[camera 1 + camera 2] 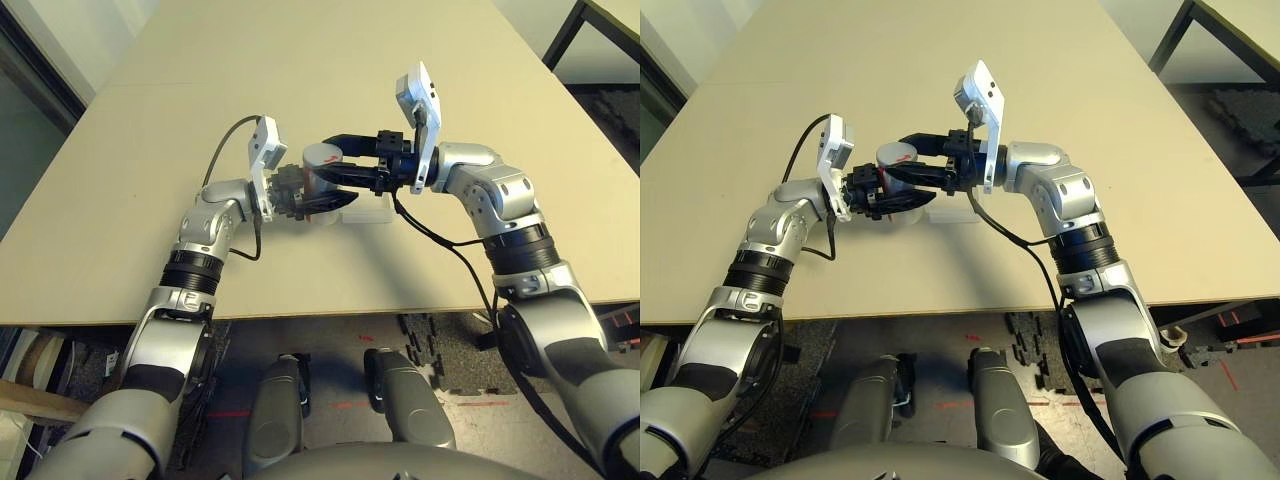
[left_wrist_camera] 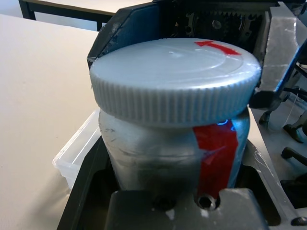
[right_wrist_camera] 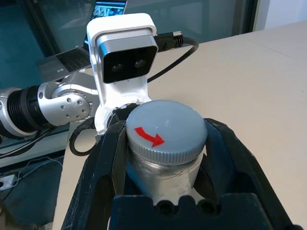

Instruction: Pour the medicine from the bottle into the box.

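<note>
The bottle (image 1: 322, 172) sits upright between your two grippers, just above the table (image 1: 300, 80) beside the box (image 1: 368, 210). Your left gripper (image 1: 312, 195) clamps its body, while your right gripper (image 1: 335, 160) closes around the cap (image 3: 165, 128), still on.

Two silver forearms with ribbed black wrist collars and rounded, screw-studded elbow housings. Each wrist carries a white camera bracket fed by a looping black cable. The left end effector (image 1: 300, 195) and right end effector (image 1: 345, 170) have black fingers.
</note>
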{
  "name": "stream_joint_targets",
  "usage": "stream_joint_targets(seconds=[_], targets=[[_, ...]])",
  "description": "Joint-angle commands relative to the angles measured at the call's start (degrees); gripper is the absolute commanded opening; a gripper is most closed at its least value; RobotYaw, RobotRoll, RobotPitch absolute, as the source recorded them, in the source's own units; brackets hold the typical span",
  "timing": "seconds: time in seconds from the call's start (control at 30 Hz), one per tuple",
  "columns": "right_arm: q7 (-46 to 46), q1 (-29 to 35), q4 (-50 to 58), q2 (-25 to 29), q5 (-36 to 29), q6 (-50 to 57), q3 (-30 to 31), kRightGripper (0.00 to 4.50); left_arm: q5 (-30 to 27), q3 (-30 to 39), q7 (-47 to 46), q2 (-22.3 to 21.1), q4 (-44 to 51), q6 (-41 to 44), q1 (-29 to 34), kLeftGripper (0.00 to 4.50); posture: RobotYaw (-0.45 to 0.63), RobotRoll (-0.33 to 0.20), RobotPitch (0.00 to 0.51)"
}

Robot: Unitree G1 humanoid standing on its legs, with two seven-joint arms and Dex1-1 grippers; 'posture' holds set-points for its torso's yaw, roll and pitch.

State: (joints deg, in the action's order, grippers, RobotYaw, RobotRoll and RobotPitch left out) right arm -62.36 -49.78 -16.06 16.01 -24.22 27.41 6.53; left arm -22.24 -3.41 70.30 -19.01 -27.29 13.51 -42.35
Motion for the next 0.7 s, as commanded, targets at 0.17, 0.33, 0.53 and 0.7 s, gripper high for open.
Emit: stream_joint_targets(seconds=[0.17, 0.33, 0.53, 0.7], targets=[[-11.0, -1.5, 1.7, -1.0, -4.8, -1.9, 0.1, 2.57, 0.6, -0.5, 1.4, -0.4, 0.7, 0.8, -0.8, 2.85, -0.19, 0.000, 0.148], [-17.0, -2.8, 2.7, -3.1, -7.9, -2.9, -0.6, 2.57, 0.2, 0.0, 1.2, 0.1, 1.3, 1.5, -1.2, 2.85, -0.19, 0.000, 0.148], [-21.5, -3.9, 1.8, -4.3, -8.6, -2.7, -0.1, 2.57, -0.3, -0.2, 1.0, 0.1, 2.3, 1.9, -0.8, 2.85, -0.18, 0.000, 0.149], [-19.4, -4.8, -2.3, -4.8, -6.5, -4.7, -1.1, 2.92, -0.4, -0.3, 1.1, 0.0, 2.9, 2.1, -0.5, 2.85, -0.18, 0.000, 0.148]])
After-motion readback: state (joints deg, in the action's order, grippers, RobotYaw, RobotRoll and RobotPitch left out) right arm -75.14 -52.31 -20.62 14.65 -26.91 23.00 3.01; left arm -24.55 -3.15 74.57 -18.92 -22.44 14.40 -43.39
